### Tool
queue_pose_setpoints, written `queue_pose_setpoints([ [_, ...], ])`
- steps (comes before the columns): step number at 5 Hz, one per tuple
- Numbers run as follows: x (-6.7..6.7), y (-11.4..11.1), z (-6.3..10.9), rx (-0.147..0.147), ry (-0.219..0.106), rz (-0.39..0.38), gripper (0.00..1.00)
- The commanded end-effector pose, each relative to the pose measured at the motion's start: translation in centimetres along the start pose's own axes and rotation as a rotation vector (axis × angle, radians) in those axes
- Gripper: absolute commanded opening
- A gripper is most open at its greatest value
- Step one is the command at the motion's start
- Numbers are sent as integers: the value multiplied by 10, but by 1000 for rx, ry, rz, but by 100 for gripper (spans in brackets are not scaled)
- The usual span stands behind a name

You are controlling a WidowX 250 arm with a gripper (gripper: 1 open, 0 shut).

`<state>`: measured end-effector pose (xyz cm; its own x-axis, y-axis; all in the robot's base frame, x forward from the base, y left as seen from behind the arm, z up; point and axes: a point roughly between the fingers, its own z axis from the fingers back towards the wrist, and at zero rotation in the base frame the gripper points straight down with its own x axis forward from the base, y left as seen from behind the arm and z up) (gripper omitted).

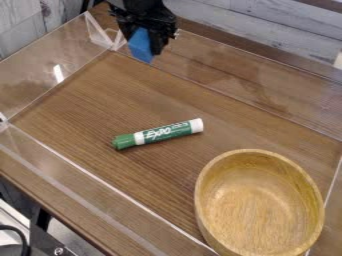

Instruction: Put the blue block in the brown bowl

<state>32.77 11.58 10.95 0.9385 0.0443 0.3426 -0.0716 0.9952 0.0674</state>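
Observation:
The blue block hangs in the air near the top of the view, held between the black fingers of my gripper, which is shut on it. It is well above the wooden table and far from the brown bowl, which sits at the lower right with nothing inside. The upper part of the arm is cut off by the top edge of the frame.
A green-and-white Expo marker lies on the table between the gripper and the bowl. Clear plastic walls run along the left and far sides of the wooden table. The table's front edge is at the lower left.

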Motion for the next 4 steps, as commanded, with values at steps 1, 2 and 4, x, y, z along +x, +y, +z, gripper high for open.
queue_pose_setpoints([
  [1, 14, 6, 17, 39, -84, -10, 0],
  [2, 8, 1, 17, 47, -88, -20, 0],
  [4, 13, -7, 19, 53, -127, -45, 0],
])
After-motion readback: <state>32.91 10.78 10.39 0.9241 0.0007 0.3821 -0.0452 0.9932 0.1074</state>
